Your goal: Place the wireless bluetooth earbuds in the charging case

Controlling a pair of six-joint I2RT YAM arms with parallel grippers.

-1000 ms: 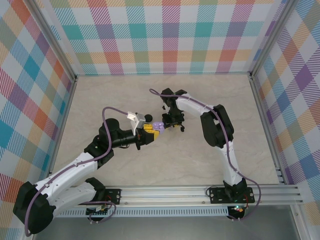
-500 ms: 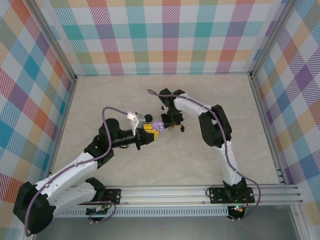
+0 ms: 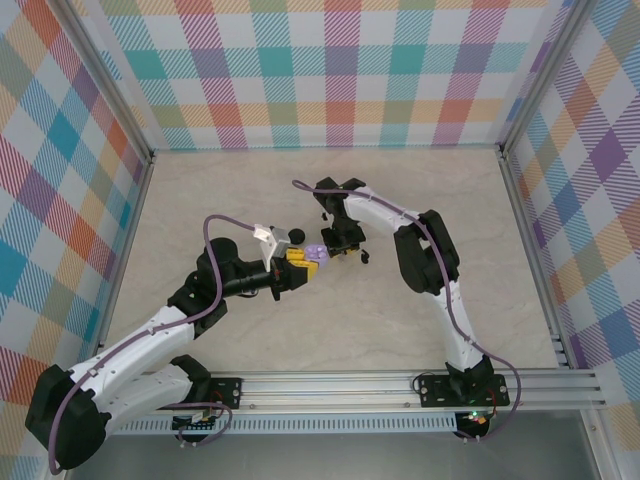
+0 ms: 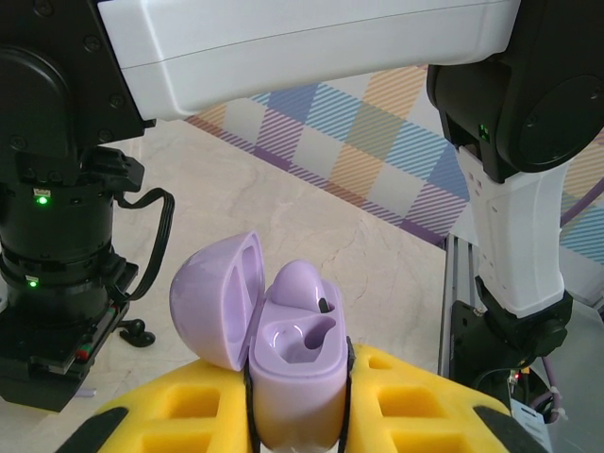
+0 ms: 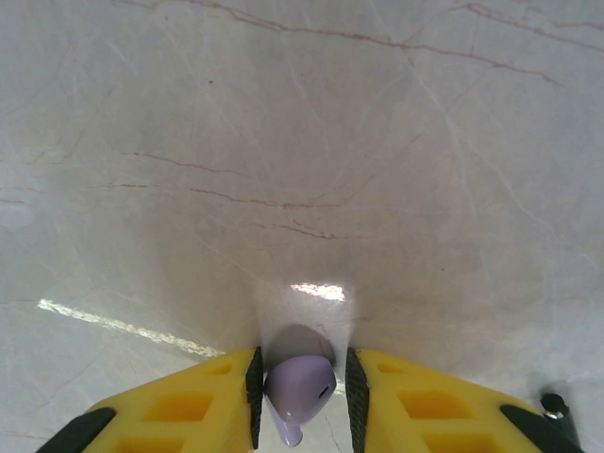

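Note:
My left gripper [image 4: 297,411] is shut on the lavender charging case [image 4: 294,377], held upright between its yellow fingers. The case's lid [image 4: 215,302] hangs open to the left. One lavender earbud [image 4: 300,285] sits in the far socket; the near socket is bare. Seen from the top, the case [image 3: 316,250] is at mid-table with my right gripper [image 3: 345,250] just to its right, pointing down at the table. A second lavender earbud [image 5: 299,385] lies between the right gripper's [image 5: 300,392] pads, against the left pad with a thin gap at the right pad.
A small black piece [image 3: 366,259] lies on the marble table just right of the right gripper, and a black round piece [image 3: 297,236] sits by the left wrist. Checked walls [image 3: 340,80] enclose the table on three sides.
The right gripper's jaws have narrowed round the lavender earbud on the table, and its wrist has shifted slightly left. The left gripper and case have stayed put.

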